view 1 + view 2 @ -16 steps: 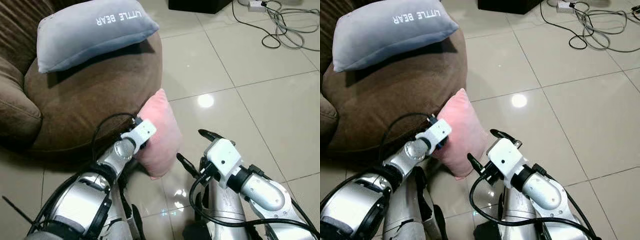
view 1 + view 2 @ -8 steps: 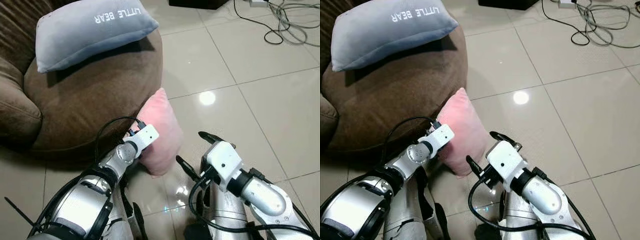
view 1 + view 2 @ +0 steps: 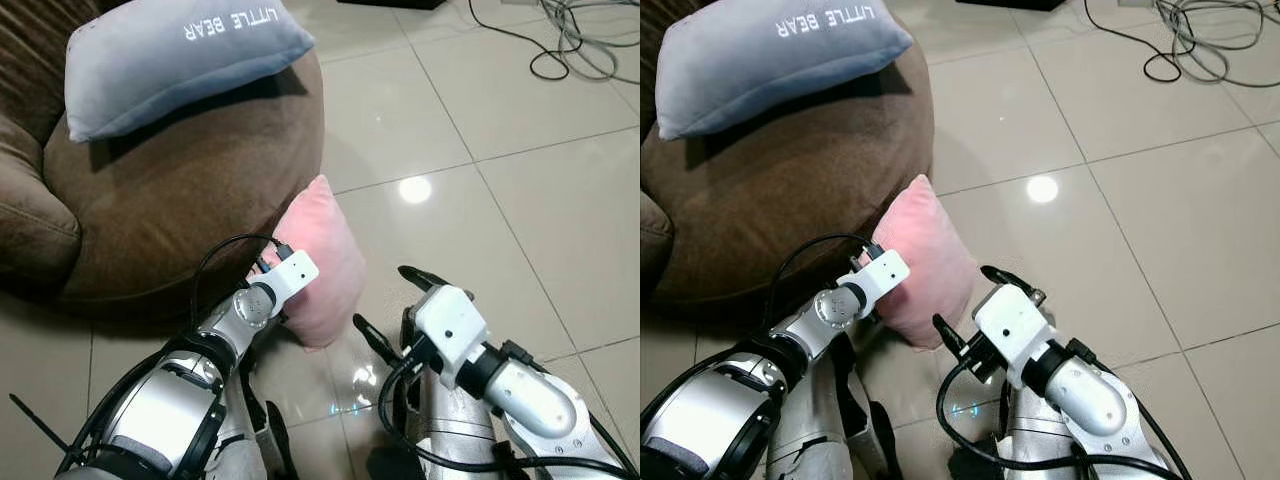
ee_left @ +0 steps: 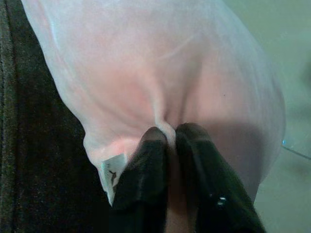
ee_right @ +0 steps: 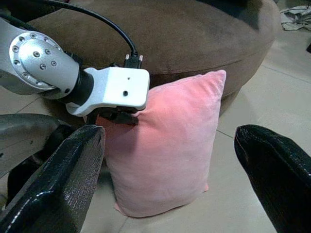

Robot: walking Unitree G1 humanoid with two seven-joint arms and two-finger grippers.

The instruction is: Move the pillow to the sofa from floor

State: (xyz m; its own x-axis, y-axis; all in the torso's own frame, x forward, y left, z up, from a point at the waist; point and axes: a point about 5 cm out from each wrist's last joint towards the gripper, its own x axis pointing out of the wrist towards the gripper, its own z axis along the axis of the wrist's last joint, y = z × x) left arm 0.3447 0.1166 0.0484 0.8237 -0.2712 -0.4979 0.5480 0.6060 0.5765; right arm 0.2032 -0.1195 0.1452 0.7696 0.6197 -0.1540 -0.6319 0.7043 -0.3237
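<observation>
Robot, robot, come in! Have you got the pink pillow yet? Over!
Left pincer shut on pink pillow, pinching its edge. Right pincer open, facing it. Pillow on the floor, leaning against brown sofa. Grey pillow on the seat.

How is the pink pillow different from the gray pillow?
The pink pillow stands on its edge on the floor, leaning against the sofa; the gray pillow lies on top of the sofa. The gray one has "LITTLE BEAR" printed on it; the pink one looks plain. The left end effector pinches the pink one; nothing holds the gray one. Both look soft.
</observation>
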